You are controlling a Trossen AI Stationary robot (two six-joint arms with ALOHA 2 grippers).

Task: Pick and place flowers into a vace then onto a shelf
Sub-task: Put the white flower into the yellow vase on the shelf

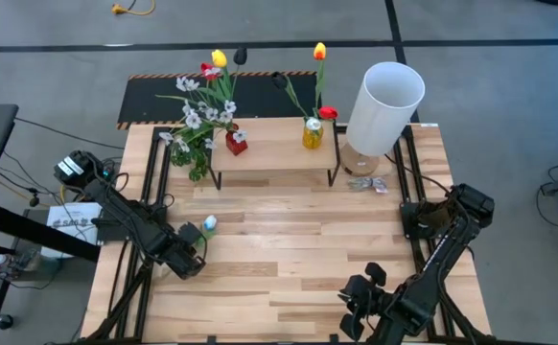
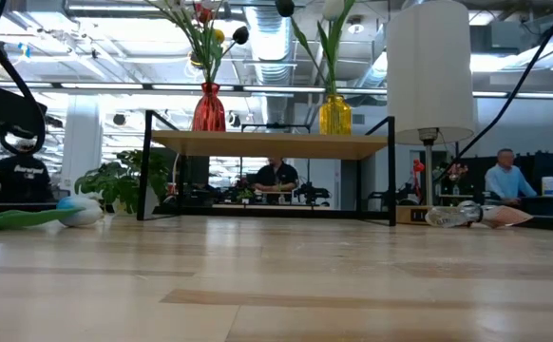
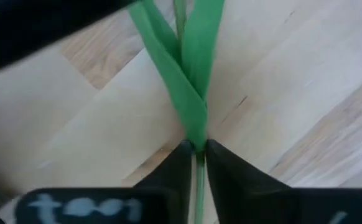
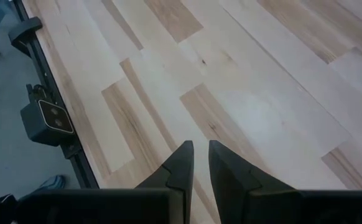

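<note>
A flower with a white head (image 1: 209,223) and green leaves (image 3: 190,74) lies flat on the table near its left edge; in the low view it lies along the boards (image 2: 29,217). My left gripper (image 3: 198,146) stands over it, pointing down, shut on its stem; in the high view my left gripper (image 1: 191,257) covers the stem. The shelf (image 1: 274,153) stands at the far middle and bears a red vase (image 1: 236,144) and a yellow vase (image 1: 313,132), each holding flowers. My right gripper (image 4: 200,149) hangs slightly open over bare boards at the near right (image 1: 360,305). My left gripper pinches the green stem (image 3: 198,180) between its two fingers, just below where the leaves join it. The fingers come from above, pointing down, one on each side of the stem. The flower lies on the table, its head (image 2: 82,211) resting on the boards.
A tall white lampshade (image 1: 384,103) stands at the shelf's right end, with a small clear wrapper (image 1: 365,184) at its foot. A bushy green sprig (image 1: 199,161) hangs by the shelf's left end. Open boards lie between the arms (image 1: 289,249).
</note>
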